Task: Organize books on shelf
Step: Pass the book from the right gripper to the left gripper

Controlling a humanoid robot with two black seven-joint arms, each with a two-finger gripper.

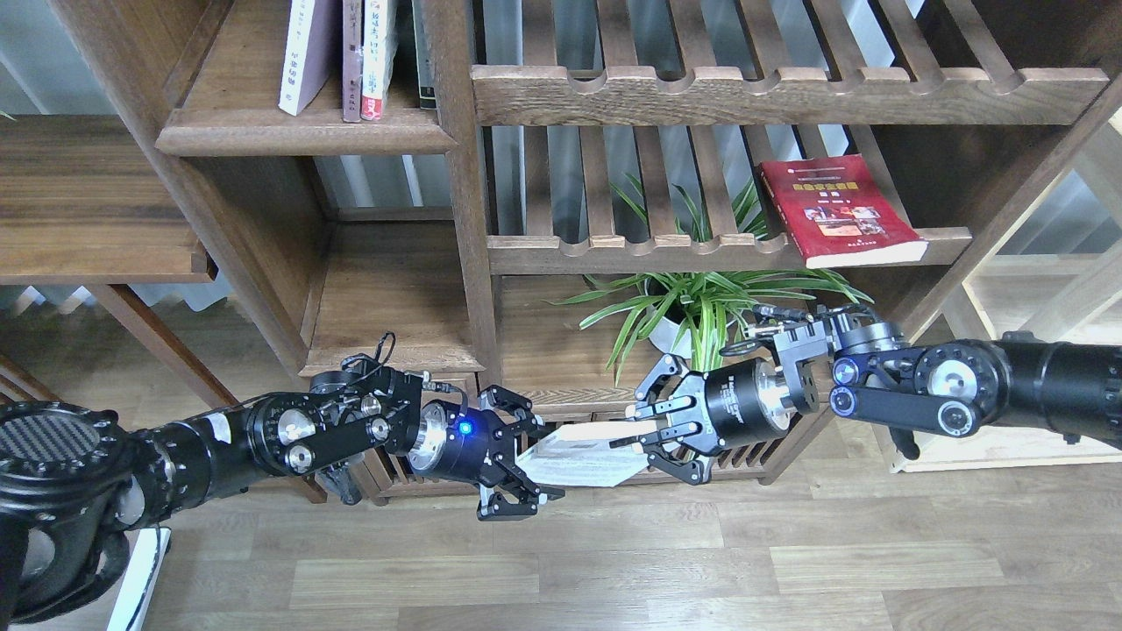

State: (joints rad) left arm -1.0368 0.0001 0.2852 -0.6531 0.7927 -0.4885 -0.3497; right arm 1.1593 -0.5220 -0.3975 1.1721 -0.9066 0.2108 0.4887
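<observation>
Head view: right pincer (644, 431) grasps pale book (578, 457); left pincer (519, 460) spread; plant (701, 307) behind.

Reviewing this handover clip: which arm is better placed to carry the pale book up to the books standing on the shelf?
Probably the left gripper: open around the pale book's near end, under those upright books. The right gripper holds the far end.

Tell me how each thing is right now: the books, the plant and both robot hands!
White book: in the air, flat, held at its right end.
Right gripper: fingers shut on the white book.
Left gripper: fingers open around the white book's left end.
Red book: lying flat on the slatted rack, its corner over the rail.
Upright books: standing on the top left shelf.
Plant: upright in its white pot.
</observation>
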